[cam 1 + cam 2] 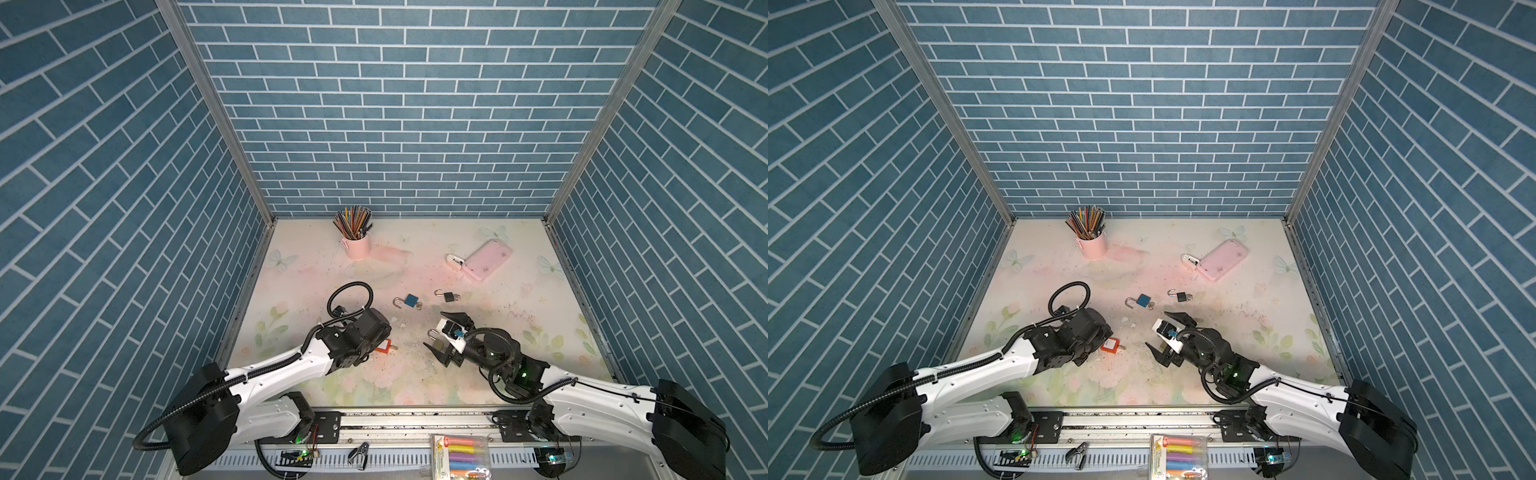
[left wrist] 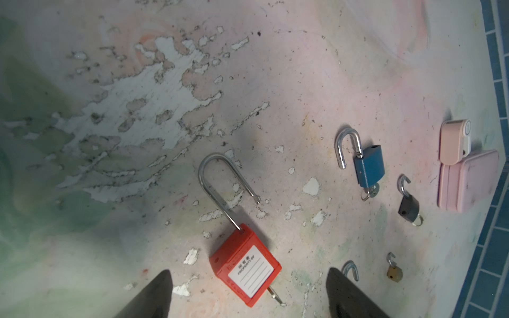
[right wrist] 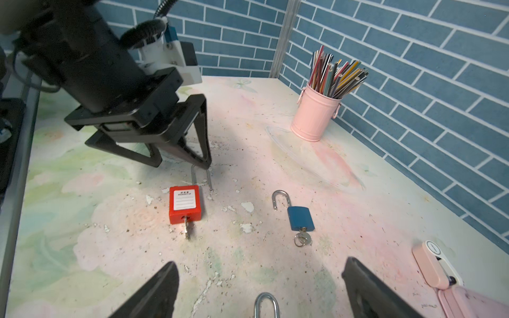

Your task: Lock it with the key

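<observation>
Five padlocks lie on the mat [image 1: 540, 316]. Nearest is the red lock [image 2: 245, 271], shackle open. Its label reads "PROPERTY OF" and a key [image 3: 187, 228] sits in its base. The left claw [image 3: 181, 163] hangs wide apart over that shackle, holding nothing. The right claw [image 1: 434, 330], equally wide and empty, straddles the fifth lock [image 3: 265, 302], with a brass lock [image 2: 394, 271] near it. Farther off are the blue lock [image 1: 409, 300] and black lock [image 1: 449, 296], then one pink case [image 1: 488, 259] and one pencil cup [image 1: 357, 245].
</observation>
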Tool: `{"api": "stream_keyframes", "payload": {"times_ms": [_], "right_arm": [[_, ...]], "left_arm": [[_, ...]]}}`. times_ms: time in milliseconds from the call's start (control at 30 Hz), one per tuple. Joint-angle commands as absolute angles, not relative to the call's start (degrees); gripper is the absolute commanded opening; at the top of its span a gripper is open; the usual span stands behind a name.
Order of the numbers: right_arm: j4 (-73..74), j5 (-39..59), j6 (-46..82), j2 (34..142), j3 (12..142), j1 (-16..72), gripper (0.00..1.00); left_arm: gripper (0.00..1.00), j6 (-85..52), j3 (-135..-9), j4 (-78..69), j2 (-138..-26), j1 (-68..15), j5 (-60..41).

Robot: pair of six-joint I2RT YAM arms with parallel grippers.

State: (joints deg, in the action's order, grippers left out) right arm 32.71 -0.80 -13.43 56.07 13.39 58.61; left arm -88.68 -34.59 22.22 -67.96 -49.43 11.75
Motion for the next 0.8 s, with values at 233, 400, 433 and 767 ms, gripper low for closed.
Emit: {"api": "stream_keyframes", "payload": {"times_ms": [233, 400, 433, 767], "right_arm": [[38.11, 0.53, -17.21, 59.31, 10.62, 60.46, 0.93], [39.08, 0.51, -17.31, 60.37, 10.20, 61.45, 0.93], [39.21, 0.69, -17.39, 60.46, 10.10, 61.67, 0.93], [41.17, 0.37, -17.44, 62.69, 9.06, 63.93, 0.92]], "left_arm": [[0.86, -102.03, -40.11, 27.80, -76.18, -50.32, 8.62], [0.81, -104.51, -42.44, 27.93, -80.10, -50.62, 7.11], [0.81, -104.88, -43.19, 28.65, -80.81, -50.78, 7.03], [0.79, -108.87, -46.89, 32.48, -87.85, -51.04, 4.89]]}}
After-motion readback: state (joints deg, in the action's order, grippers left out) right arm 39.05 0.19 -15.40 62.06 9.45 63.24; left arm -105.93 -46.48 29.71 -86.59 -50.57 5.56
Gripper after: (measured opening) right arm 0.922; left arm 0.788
